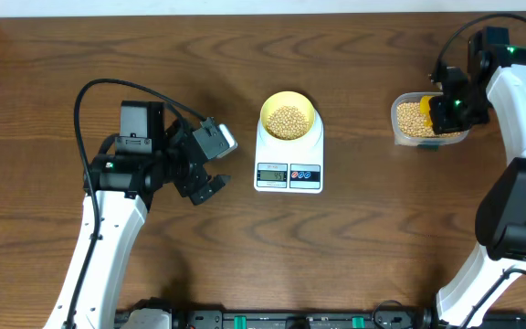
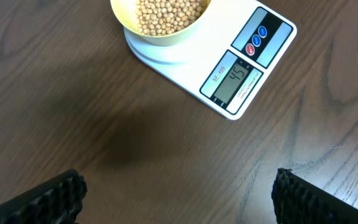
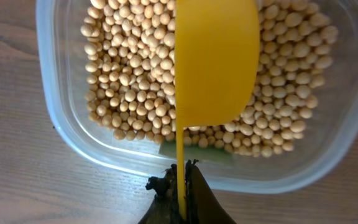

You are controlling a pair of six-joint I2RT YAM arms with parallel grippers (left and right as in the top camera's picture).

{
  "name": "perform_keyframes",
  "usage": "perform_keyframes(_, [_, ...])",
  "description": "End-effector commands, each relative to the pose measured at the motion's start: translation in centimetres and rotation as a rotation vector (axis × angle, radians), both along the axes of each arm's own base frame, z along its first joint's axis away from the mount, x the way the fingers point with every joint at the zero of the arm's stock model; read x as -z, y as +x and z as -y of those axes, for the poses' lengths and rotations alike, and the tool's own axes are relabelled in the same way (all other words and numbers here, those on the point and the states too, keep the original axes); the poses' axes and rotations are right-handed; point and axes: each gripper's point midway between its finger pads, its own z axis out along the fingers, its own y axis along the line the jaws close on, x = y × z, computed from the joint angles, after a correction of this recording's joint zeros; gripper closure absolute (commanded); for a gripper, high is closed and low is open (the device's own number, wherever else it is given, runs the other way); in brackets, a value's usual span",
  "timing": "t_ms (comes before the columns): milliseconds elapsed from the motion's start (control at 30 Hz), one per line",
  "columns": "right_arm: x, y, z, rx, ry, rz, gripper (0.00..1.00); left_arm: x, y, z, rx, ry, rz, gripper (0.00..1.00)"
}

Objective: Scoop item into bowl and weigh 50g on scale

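1. The right tool (image 3: 182,182) was clamped shut on the thin handle of a bright yellow scoop (image 3: 216,62). The scoop's long axis ran straight out from the tool, with its cup hanging over a clear plastic tub (image 3: 61,127).
2. The tub was heaped with tan beans (image 3: 129,81). Whether the cup carried any could not be told from the wrist view, since only its plain yellow face showed.
3. The tub stood to the right of the scale (image 1: 289,175), well apart from it, with bare desk (image 1: 363,228) between them.
4. The pale yellow bowl (image 2: 160,40) sat on the scale's platform, behind the display (image 2: 234,79). It already held a mound of beans.
5. The display seemed to read 45, so the weight was probably a little short and a small top-up looked due.
6. The left tool (image 1: 210,185) hung with its jaws spread wide and nothing between them. It was near the scale's left side and looked down at the display.
7. The coming move turned on one relation: the bowl lay to the left of the loaded right tool, across the gap from the tub. The left tool was nearer the scale, but the right arm held the scoop, so the carry fell to it.
8. The risk was overshooting, as a full cup tipped at once would likely pass the target.
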Motion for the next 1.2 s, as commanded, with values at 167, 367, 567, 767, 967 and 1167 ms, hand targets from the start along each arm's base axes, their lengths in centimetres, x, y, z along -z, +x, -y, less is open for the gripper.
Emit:
perform_keyframes(167, [1.8, -1.2, -1.4, -0.009, 0.07, -0.05, 0.99, 0.6, -0.1, -0.2, 0.0, 0.011, -0.012, 0.02])
perform_keyframes(367, [1.3, -0.9, -2.6, 0.003, 0.156, -0.032, 0.99, 0.6, -0.1, -0.2, 0.0, 0.011, -0.012, 0.02])
perform_keyframes(567, [-0.3, 0.0, -2.8, 0.029, 0.25, 0.009, 0.99, 0.6, -0.1, -0.2, 0.0, 0.011, -0.012, 0.02])
perform_keyframes(767, [-1.7, 0.2, -1.4, 0.072, 0.334, 0.039, 0.99, 0.6, -0.1, -0.2, 0.0, 0.011, -0.012, 0.02])
perform_keyframes(967, [-3.4, -0.5, 0.0, 0.104, 0.513, 0.084, 0.99, 0.6, -0.1, -0.2, 0.0, 0.011, -0.012, 0.03])
perform_keyframes(1167, [-6.0, -0.7, 0.1, 0.082, 0.714, 0.18, 0.99, 0.6, -0.1, -0.2, 0.0, 0.011, -0.012, 0.02])
